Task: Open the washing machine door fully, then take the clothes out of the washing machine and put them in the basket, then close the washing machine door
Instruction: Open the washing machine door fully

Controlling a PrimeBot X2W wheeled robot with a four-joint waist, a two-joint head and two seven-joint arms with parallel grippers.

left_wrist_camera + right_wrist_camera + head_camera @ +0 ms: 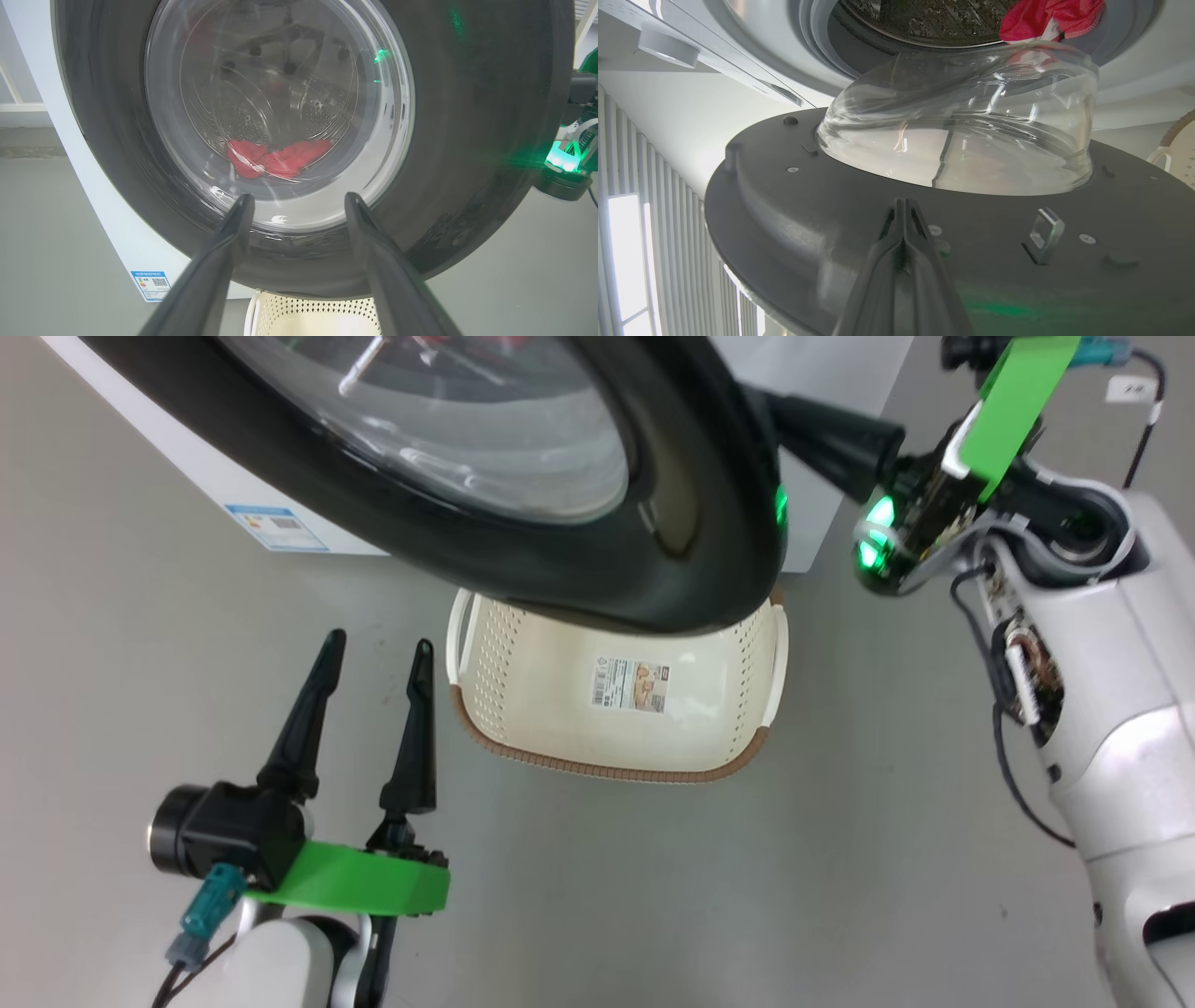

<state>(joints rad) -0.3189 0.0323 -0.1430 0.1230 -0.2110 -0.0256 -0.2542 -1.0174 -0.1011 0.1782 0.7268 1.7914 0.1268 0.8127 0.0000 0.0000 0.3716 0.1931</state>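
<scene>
The washing machine door [709, 523], black-rimmed with a glass bowl, stands partly open above the basket [616, 747]. My right gripper [803, 425] reaches behind the door's edge. In the right wrist view it [903, 205] is shut with nothing in it, and its tips rest against the door's grey inner face [808, 224]. My left gripper [376, 649] hangs open and empty over the floor, left of the basket, and points at the door's front [467, 140]. Red clothes [275, 158] lie in the steel drum of the washing machine [224, 476], seen through the glass and past the bowl [1045, 18].
The empty basket [317, 312] sits on the grey floor right below the door's lower rim. A metal latch hook [1043, 233] sticks out of the door's inner face near my right fingers. My right forearm [1102, 644] fills the right side.
</scene>
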